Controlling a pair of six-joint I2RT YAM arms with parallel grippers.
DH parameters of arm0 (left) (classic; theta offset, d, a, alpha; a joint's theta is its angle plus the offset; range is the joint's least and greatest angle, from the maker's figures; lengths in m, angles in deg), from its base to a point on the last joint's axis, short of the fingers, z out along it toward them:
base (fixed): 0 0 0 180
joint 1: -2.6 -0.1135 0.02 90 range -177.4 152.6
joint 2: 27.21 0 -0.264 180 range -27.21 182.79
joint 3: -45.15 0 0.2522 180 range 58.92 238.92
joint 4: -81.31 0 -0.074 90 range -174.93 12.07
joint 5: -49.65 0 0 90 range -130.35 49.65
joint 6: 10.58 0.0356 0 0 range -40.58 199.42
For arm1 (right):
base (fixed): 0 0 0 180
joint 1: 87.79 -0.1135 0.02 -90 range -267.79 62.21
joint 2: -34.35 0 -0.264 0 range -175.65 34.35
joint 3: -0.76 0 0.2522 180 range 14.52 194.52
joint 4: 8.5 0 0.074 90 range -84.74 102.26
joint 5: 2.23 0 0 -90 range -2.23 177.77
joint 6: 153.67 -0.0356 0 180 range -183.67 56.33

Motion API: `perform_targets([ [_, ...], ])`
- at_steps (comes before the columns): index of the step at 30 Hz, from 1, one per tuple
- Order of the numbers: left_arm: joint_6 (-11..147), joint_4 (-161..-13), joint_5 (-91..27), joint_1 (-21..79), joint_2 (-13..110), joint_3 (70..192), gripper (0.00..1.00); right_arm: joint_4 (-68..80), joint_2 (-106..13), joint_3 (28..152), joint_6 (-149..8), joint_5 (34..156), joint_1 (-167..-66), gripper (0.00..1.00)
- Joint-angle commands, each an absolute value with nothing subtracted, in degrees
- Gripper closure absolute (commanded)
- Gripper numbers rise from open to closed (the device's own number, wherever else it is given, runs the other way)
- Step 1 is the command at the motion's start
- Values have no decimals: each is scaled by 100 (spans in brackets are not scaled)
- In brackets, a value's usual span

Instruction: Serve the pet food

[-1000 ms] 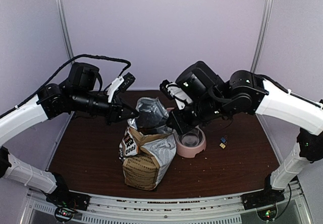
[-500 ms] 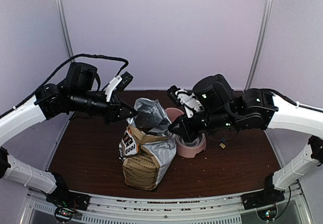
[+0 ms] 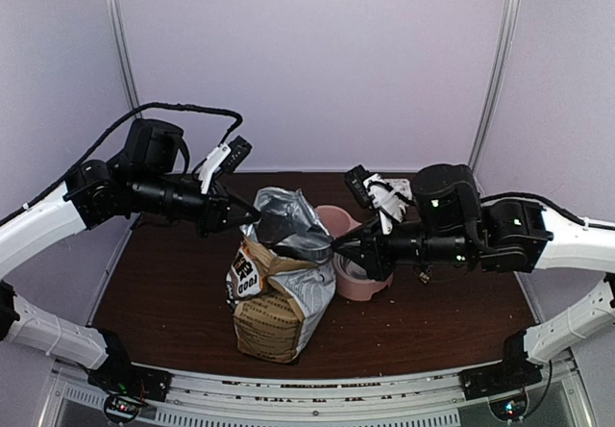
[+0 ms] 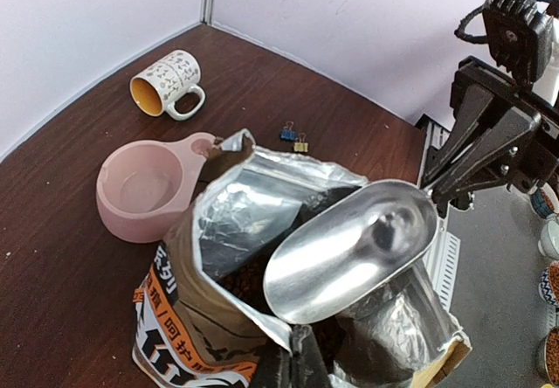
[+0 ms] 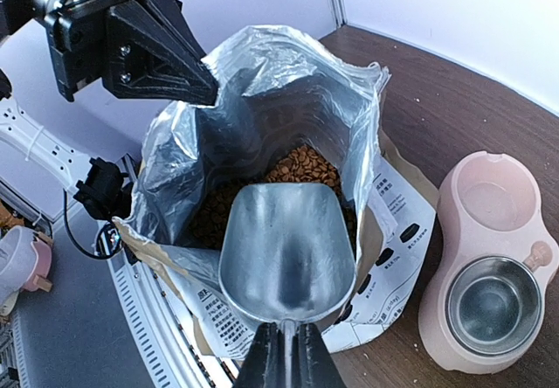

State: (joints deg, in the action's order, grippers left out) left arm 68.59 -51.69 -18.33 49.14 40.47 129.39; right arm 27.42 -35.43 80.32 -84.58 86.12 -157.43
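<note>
Left claw (image 3: 252, 213) is clenched on the foil rim of the bag (image 3: 274, 302), pinching it at the bag's 10 o'clock edge in the overhead view. The bag stands on the desk (image 3: 173, 283) with its mouth open.

Right claw (image 3: 343, 246) comes in from 3 o'clock and is clamped tight on the thin handle of a metal scoop (image 5: 284, 248). The scoop sits in the bag's mouth with its hollow facing up, showing only bare shiny metal.

Pet food (image 5: 301, 165) lies inside the bag as a brown heap of pellets. In the right wrist view it is at 12 o'clock from the scoop's front lip. Whether the lip touches the pellets cannot be told.

A pink double bowl (image 5: 454, 204) rests on the desk just beside the bag, at its 3 o'clock in the overhead view. The steel-lined half is the nearer one.

In the left wrist view a patterned mug (image 4: 166, 82) sits at 12 o'clock from the bowl. Two small clips (image 4: 294, 135) lie on the desk at the bowl's 2 o'clock, apart from it.
</note>
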Motion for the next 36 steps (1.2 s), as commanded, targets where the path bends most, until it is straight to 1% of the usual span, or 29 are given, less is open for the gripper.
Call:
perform_targets([
  [1,6899,-5812,-1796,4874,3809,12967,100,2046,-3218,7590,-8373,8490,-15820,100],
  [9,6870,-5869,-1775,4875,3755,12976,100,1263,-3051,7177,-7638,8250,-16085,100],
  [19,6834,-5817,-1991,4875,3750,12984,100,1064,-3030,7228,-6629,7650,-16506,100],
  [28,6720,-5934,-2283,4874,3488,12762,100,328,-2771,6754,-6253,7186,-16772,100],
  [34,6720,-5907,-2243,4876,3448,12765,100,151,-2787,6729,-5958,6947,-16881,100],
  [36,6713,-5896,-2253,4873,3442,12777,100,414,-2919,6968,-5960,6872,-16883,100],
])
